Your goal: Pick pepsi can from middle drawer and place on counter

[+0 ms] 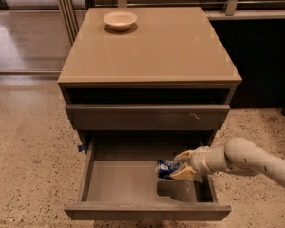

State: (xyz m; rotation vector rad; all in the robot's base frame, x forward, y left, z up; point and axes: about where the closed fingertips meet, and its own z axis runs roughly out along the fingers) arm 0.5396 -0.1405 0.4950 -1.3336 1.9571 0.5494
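The pepsi can (pixel 166 168) is blue with silver ends. It lies on its side, held between the cream fingers of my gripper (pixel 181 165), a little above the floor of the open middle drawer (pixel 118 182), right of centre. Its shadow falls on the tray below it. My arm (pixel 247 159) reaches in from the right. The glossy tan counter (pixel 156 46) is the cabinet top above.
A cream bowl (pixel 119 19) stands at the counter's back left. A shut drawer front with pale scuffs (pixel 147 117) sits above the open drawer. Speckled floor surrounds the cabinet. A dark wall and rails lie behind and to the right.
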